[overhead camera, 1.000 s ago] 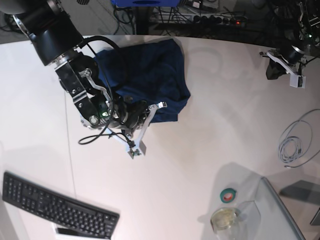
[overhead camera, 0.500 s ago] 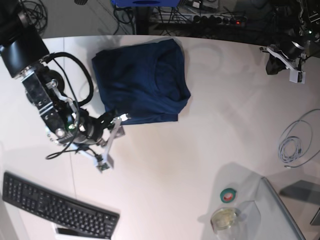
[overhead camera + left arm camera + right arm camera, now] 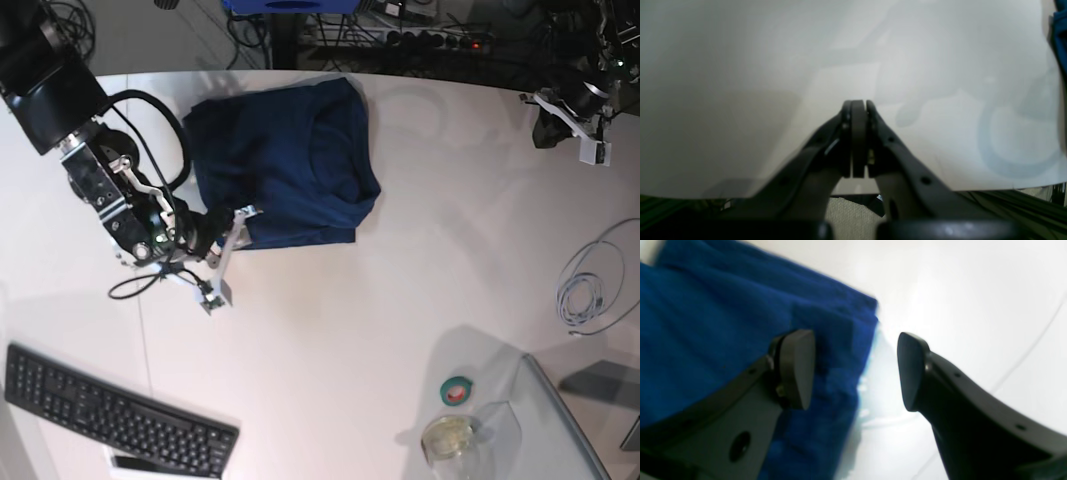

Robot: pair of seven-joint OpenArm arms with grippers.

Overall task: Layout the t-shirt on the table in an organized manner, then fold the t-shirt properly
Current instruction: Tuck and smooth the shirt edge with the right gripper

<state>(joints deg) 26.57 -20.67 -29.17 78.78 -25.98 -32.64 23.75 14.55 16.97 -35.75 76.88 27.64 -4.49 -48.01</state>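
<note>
Bare table (image 3: 330,320) between t-shirt (image 3: 285,160) and keyboard (image 3: 110,415)

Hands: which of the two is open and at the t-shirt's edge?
The right hand, jaws apart at the t-shirt corner; the left hand is shut, far off over bare table.

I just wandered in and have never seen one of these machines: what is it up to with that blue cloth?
A two-armed robot is working on a dark blue t-shirt that lies bunched on the white table. The right tool is open at the shirt's lower corner, one finger over the cloth and one over bare table, gripping nothing. The left tool is shut and empty, parked at the table's far edge.
</note>
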